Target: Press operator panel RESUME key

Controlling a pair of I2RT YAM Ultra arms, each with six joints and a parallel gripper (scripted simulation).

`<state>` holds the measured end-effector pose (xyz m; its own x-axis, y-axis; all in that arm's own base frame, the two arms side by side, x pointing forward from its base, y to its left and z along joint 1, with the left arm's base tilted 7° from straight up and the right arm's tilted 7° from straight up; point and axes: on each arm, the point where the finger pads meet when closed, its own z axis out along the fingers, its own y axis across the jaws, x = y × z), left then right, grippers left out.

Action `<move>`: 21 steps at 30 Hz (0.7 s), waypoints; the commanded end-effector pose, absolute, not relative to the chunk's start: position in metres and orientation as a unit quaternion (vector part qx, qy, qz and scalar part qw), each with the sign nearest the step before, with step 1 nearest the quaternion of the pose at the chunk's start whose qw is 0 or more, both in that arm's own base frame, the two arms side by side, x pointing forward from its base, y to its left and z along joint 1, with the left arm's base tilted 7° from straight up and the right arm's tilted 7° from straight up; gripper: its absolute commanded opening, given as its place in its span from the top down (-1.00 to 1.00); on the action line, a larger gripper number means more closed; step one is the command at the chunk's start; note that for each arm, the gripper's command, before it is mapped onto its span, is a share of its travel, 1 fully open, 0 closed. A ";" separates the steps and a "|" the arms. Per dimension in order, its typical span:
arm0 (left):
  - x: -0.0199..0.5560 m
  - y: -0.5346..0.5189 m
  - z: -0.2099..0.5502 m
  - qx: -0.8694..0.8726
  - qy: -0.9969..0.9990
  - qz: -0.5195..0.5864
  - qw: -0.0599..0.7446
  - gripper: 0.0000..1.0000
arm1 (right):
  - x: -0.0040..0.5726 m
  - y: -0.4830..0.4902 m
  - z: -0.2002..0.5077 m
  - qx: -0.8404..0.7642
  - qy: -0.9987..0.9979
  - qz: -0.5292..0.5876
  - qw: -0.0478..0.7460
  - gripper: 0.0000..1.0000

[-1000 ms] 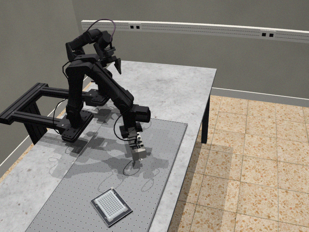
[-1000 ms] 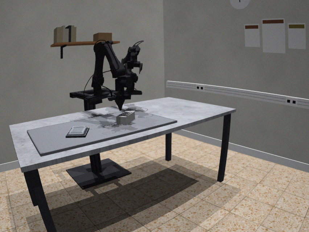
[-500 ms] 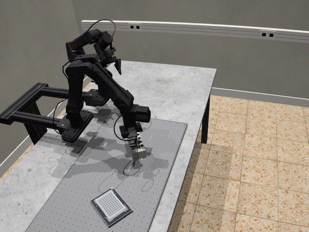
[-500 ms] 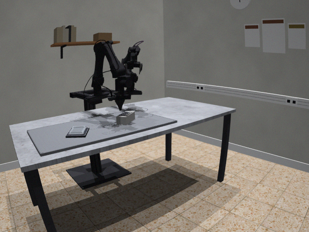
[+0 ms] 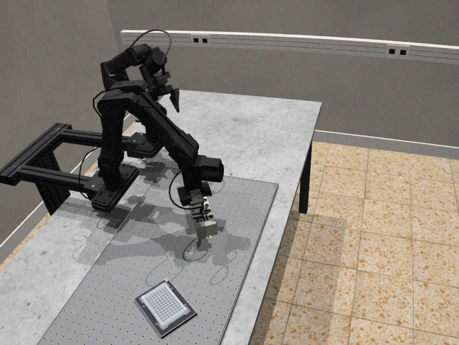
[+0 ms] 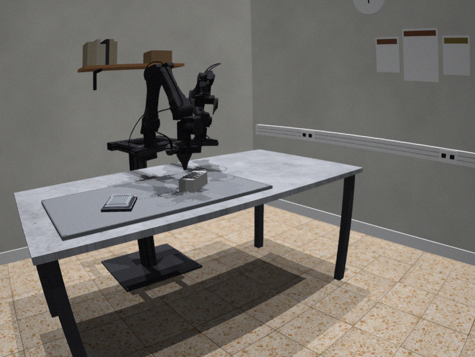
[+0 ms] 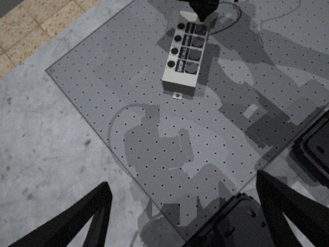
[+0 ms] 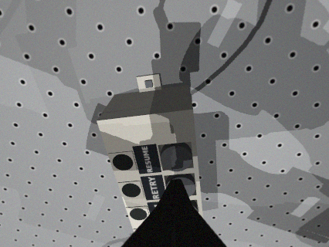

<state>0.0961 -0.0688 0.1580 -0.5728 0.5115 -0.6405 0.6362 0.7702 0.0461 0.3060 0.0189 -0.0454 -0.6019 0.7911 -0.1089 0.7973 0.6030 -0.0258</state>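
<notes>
On left of the operator panel (image 5: pixel 206 224) (image 6: pixel 188 185) (image 7: pixel 179 80) (image 8: pixel 154 102), the well plate (image 5: pixel 165 305) (image 6: pixel 119 201) lies apart. My right tool (image 5: pixel 196 198) (image 6: pixel 184 167) (image 7: pixel 202 19) (image 8: pixel 177 186) is shut, empty, pointing down above the panel, I think for a light push on the RESUME key (image 7: pixel 201 29) (image 8: pixel 176 157). On right, my left tool (image 5: pixel 176 101) (image 6: pixel 216 105) (image 7: pixel 180 183) is wide open, empty, away from the panel. The RESUME key looks grey, round; its lamp (image 7: pixel 181 26) (image 8: pixel 123 162) is dark.

Above the RESUME key (image 7: pixel 191 68) (image 8: pixel 176 156), open room is left. The view of the RETRY key (image 8: pixel 189 182) is partly blocked by the right tool (image 5: pixel 200 208) (image 6: pixel 184 165) (image 7: pixel 202 16) (image 8: pixel 177 186). The panel's (image 5: pixel 207 225) (image 6: pixel 191 185) (image 7: pixel 181 79) (image 8: pixel 125 131) labelled end can be approached from beyond; the plate (image 5: pixel 165 305) (image 6: pixel 119 201) is set well apart.
</notes>
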 end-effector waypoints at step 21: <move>0.101 -0.076 0.155 0.353 0.871 -0.089 0.331 -1.00 | 0.304 0.015 -0.069 0.442 0.895 -0.036 0.045 1.00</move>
<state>0.0961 -0.0728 0.1555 -0.5367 0.5515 -0.6387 0.6752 0.7346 0.0669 0.3036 0.0161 -0.0646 -0.6026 0.7911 -0.1049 0.7972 0.6029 -0.0330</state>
